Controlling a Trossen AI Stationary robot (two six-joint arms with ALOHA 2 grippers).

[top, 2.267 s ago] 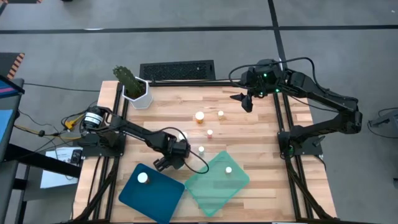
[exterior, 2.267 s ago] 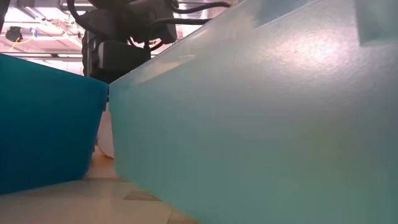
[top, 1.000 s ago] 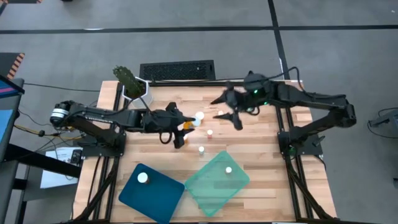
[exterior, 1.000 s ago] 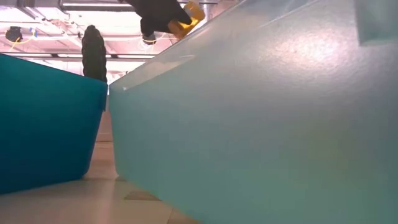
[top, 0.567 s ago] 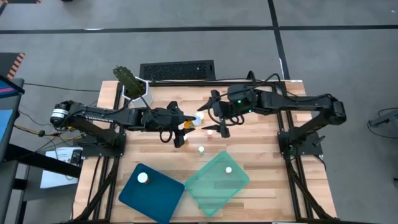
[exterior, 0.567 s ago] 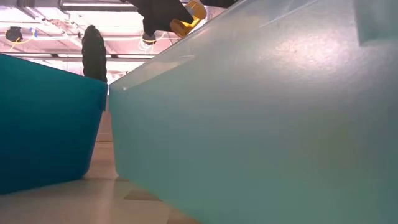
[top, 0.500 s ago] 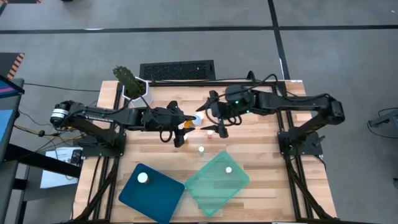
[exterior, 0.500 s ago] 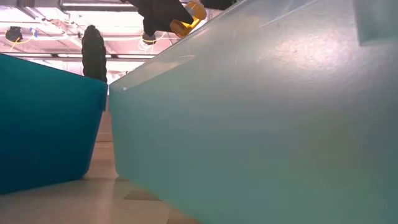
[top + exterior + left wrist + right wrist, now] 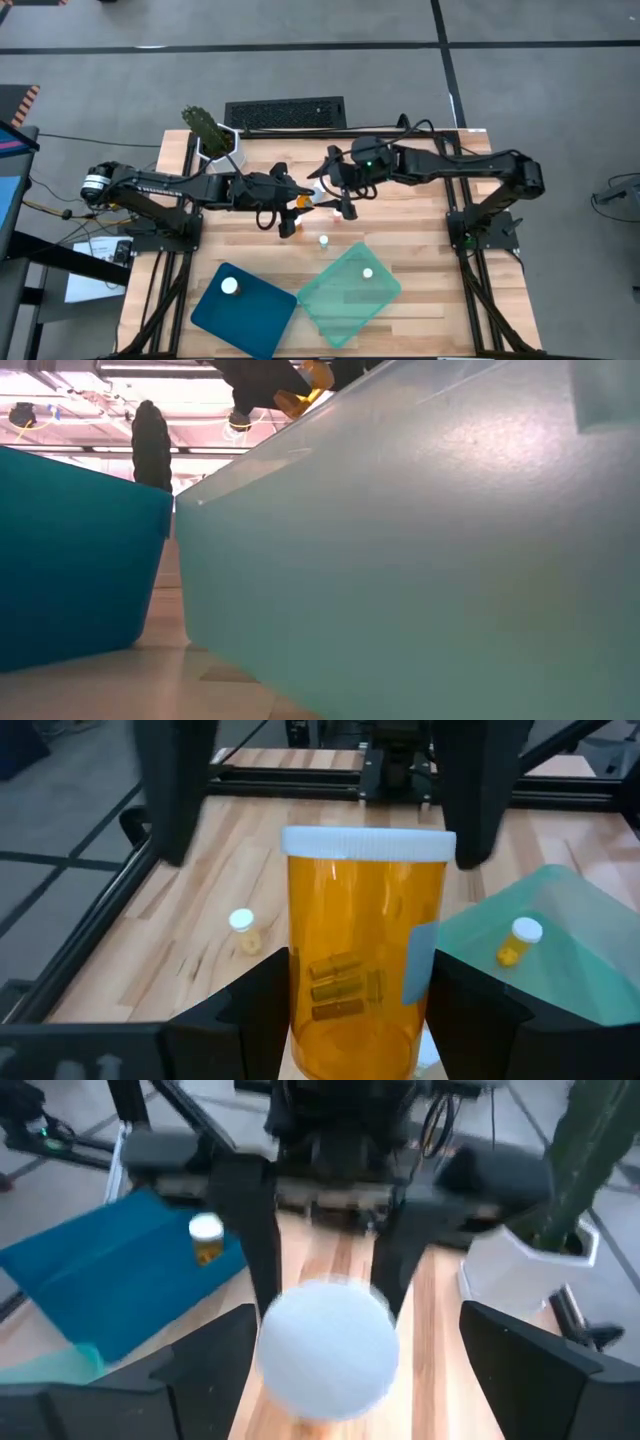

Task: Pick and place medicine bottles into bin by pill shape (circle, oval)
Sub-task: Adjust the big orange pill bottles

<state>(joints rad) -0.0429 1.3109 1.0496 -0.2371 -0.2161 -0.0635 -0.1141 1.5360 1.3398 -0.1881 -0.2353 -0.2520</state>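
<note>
While my left gripper (image 9: 350,1010) hangs over mid-table, its two fingers are clamped on the sides of a wide amber bottle (image 9: 365,955) with a white cap, oblong pills showing through its wall.

Nearest the table's front edge lie the blue tray (image 9: 245,310), holding one small bottle (image 9: 230,286), and to its right the pale green tray (image 9: 345,295), holding another small bottle (image 9: 368,272).

Just beyond the green tray a third small bottle (image 9: 323,240) stands alone on the wooden table (image 9: 400,235).

Farther on, at the middle, my right gripper (image 9: 325,1345) faces the left one, its fingers spread wide on either side of the held bottle's cap, gripping nothing.

At the far left corner stands the white pot with a green plant (image 9: 212,140).
</note>
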